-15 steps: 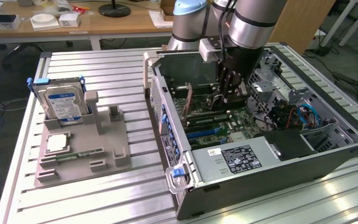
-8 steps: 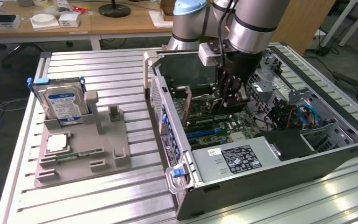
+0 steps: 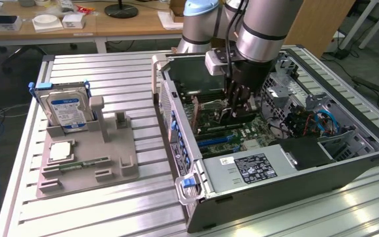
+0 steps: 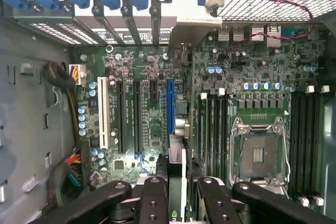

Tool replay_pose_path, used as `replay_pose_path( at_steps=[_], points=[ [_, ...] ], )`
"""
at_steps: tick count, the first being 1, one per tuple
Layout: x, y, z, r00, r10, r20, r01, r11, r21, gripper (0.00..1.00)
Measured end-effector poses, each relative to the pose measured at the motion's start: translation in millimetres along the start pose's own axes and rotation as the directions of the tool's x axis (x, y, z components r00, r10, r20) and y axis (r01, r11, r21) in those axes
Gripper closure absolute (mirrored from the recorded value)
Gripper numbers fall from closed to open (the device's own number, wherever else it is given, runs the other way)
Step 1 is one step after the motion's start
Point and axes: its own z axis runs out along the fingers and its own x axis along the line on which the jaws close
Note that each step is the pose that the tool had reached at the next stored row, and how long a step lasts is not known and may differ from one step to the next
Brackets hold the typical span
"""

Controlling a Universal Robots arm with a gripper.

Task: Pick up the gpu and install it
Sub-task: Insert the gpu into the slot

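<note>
Reaching down into the open computer case (image 3: 288,182), my gripper (image 3: 237,109) is closed on the gpu (image 4: 177,163). In the wrist view its thin edge runs between my fingers (image 4: 153,200) and ends in a silver bracket (image 4: 195,24) against the row of rear slot openings. The card stands upright over the motherboard (image 4: 139,82), just beside the long blue slot (image 4: 169,106), between the black expansion slots and the memory slots by the processor socket (image 4: 258,153). I cannot tell whether its lower edge touches a slot. In the exterior view my gripper sits near the middle of the case, with a labelled silver box (image 3: 252,168) at about six o'clock from it. At nine o'clock from the case, well apart on the slatted metal table (image 3: 110,74), a grey holder (image 3: 120,148) carries the silver blue-labelled hard drive (image 3: 67,109) upright at its eleven o'clock corner. The green memory stick (image 3: 84,162) lies flat near the holder's middle.
</note>
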Motion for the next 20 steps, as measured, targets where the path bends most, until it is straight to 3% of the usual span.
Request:
replay_pose_path(
  at_steps=[20],
  points=[
    [5.7,9.5,19.0,1.0000,0.001,0.0001,-0.001,1.0000,0.0001,0.74]
  ],
)
